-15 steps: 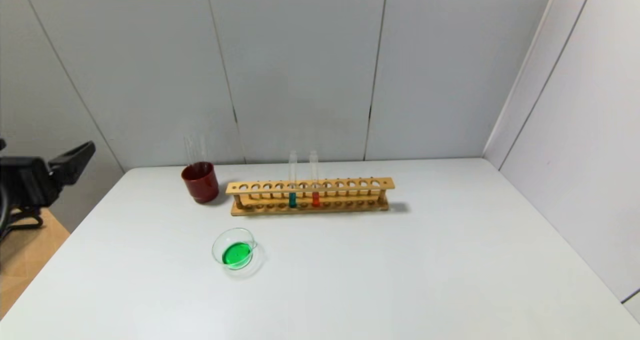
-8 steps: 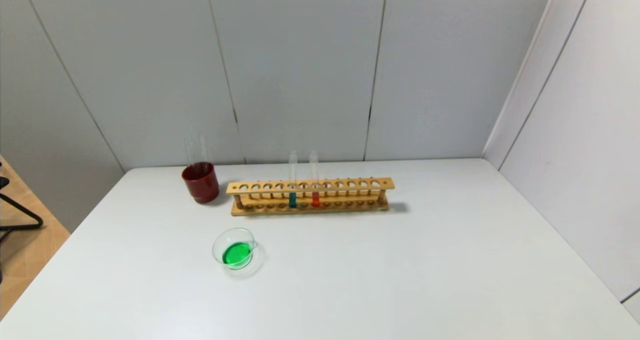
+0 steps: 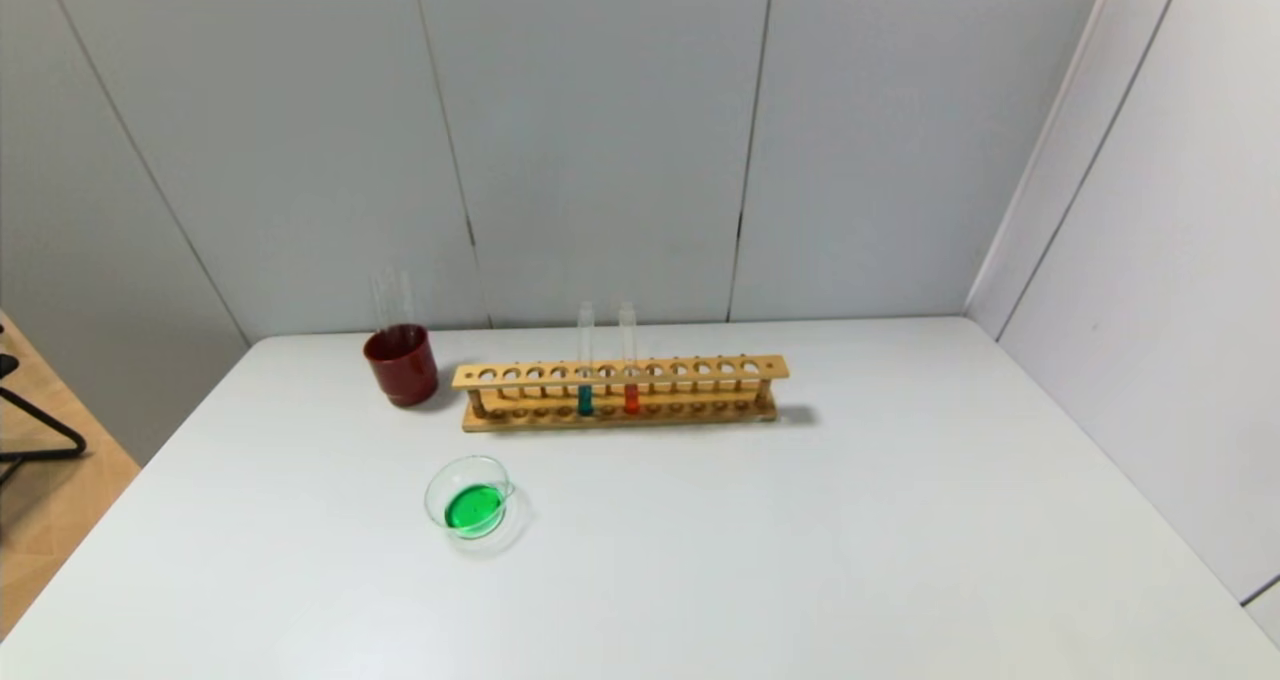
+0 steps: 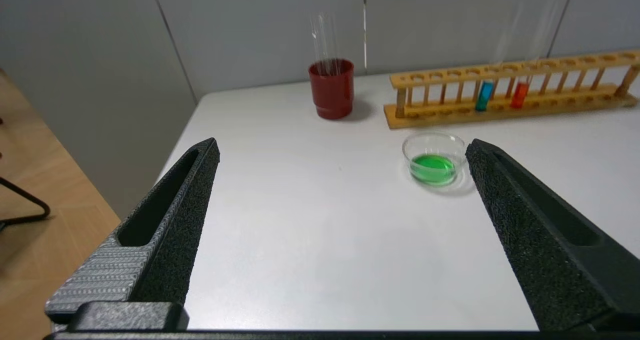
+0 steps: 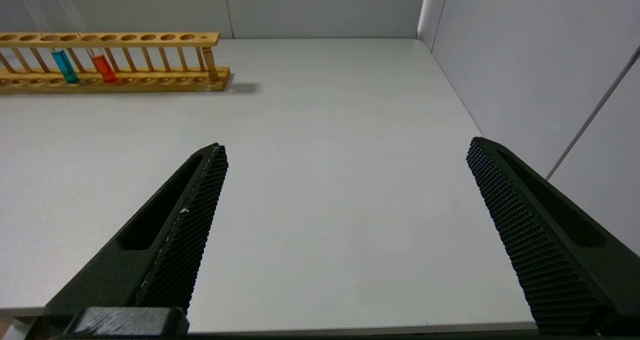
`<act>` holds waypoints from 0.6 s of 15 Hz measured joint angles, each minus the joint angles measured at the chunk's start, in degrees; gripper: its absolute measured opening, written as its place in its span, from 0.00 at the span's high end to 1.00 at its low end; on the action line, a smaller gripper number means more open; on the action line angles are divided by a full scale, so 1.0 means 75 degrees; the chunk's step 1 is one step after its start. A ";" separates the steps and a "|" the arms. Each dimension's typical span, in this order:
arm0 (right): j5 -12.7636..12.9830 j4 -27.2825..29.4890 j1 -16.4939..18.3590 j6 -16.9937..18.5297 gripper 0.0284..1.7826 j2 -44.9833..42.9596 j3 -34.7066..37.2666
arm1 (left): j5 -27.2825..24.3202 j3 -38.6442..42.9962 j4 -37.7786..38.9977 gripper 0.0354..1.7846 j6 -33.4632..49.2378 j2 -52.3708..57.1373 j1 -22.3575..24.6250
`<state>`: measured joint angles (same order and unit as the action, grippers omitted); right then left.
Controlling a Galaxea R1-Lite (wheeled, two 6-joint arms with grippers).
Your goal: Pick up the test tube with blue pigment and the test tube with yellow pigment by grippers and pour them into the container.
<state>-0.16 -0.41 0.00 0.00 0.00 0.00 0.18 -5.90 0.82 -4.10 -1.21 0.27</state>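
The test tube with blue pigment [image 3: 585, 398] stands upright in a wooden rack [image 3: 700, 368]; it also shows in the left wrist view [image 4: 484, 96] and the right wrist view [image 5: 64, 66]. The test tube with yellow pigment is out of view. The container [image 3: 470, 500], a low clear dish, holds green liquid and sits in front of the rack's left end. My left gripper [image 4: 344, 147] hangs open and empty over the table's near left, well short of the container [image 4: 434, 157]. My right gripper [image 5: 346, 145] is open and empty over the near right. Neither gripper shows in the head view.
A tube with orange-red liquid [image 3: 631, 398] stands beside the blue one in the rack. A dark red cup [image 3: 401, 365] left of the rack holds empty clear tubes [image 3: 390, 300]. The white table [image 3: 800, 540] ends at grey walls behind and on the right.
One second ago my left gripper showed at the head view's left edge; it has since drawn back out of that view. Nothing on the table has moved.
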 joint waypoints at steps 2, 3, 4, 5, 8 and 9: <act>0.0000 0.0000 0.0000 0.0000 0.02 0.0000 0.0000 | -0.0046 0.0567 0.0034 0.03 -0.0044 0.0122 0.0008; 0.0000 0.0002 0.0000 0.0000 0.02 0.0000 0.0000 | -0.0046 0.0675 -0.0133 0.03 -0.0148 0.0148 0.0008; 0.0000 0.0002 0.0000 0.0000 0.02 0.0000 0.0000 | -0.0054 0.0733 -0.0221 0.03 -0.0270 0.0164 0.0008; 0.0000 0.0002 0.0000 0.0000 0.02 0.0000 0.0000 | -0.0068 0.0754 -0.0218 0.03 -0.0294 0.0174 0.0008; 0.0000 0.0000 0.0000 0.0000 0.02 0.0000 0.0000 | -0.0296 0.0754 -0.0306 0.03 -0.0273 0.0182 0.0008; 0.0000 0.0000 0.0000 0.0000 0.02 0.0000 0.0000 | -0.0314 0.0754 -0.0317 0.03 -0.0276 0.0182 0.0005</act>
<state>-0.16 -0.41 0.00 0.00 0.00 0.00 -2.17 -0.24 -1.56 -6.17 0.16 0.30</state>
